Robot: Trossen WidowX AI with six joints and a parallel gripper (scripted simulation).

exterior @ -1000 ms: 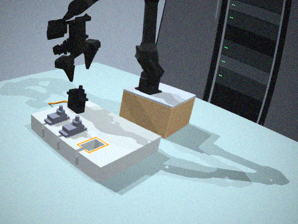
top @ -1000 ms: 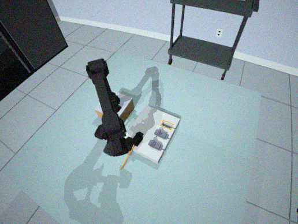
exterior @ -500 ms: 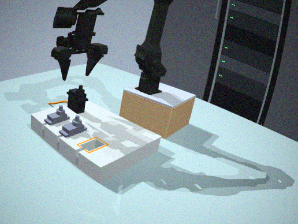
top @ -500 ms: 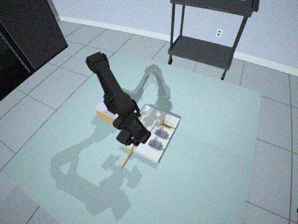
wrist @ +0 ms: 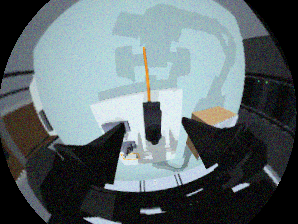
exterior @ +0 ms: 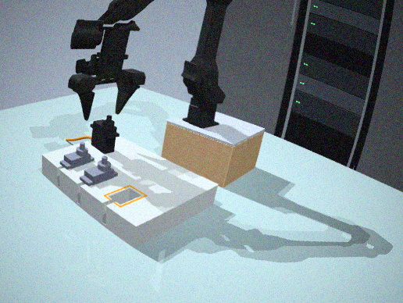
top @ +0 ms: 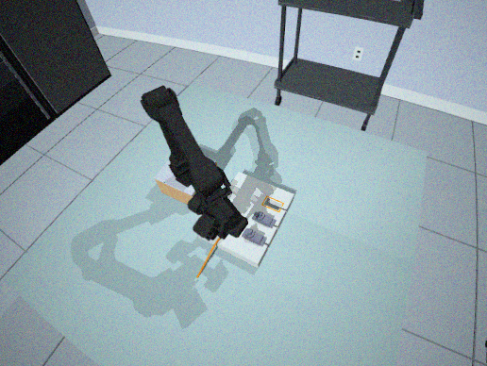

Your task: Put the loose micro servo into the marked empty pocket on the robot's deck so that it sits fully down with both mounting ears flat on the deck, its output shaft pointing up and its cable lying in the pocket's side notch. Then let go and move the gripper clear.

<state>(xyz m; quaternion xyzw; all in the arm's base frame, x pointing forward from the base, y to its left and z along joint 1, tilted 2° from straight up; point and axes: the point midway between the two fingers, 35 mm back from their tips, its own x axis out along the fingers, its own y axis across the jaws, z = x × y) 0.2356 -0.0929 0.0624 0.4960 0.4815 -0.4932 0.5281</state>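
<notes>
The loose black micro servo (exterior: 103, 137) (wrist: 152, 117) stands upright on the white deck (exterior: 156, 211) (top: 244, 254), near the edge opposite the side notches, shaft up. Its orange cable (top: 208, 258) (exterior: 78, 138) (wrist: 147, 75) runs out past the deck. My gripper (exterior: 102, 116) is open and empty, pointing down, with its fingertips about level with the servo's top or slightly above. In the wrist view the servo shows between the fingers; in the top view the arm hides it. The orange outline (top: 276, 199) (exterior: 133, 201) marks the empty pocket, with a side notch at the deck's edge.
Two grey servos (top: 264, 219) (exterior: 98, 172) sit in the deck between the loose servo's end and the pocket, their shafts standing up. The arm's base stands on a wooden-sided box (exterior: 195, 152) (top: 172, 191) beside the deck. A dark cart and cabinets stand in the background.
</notes>
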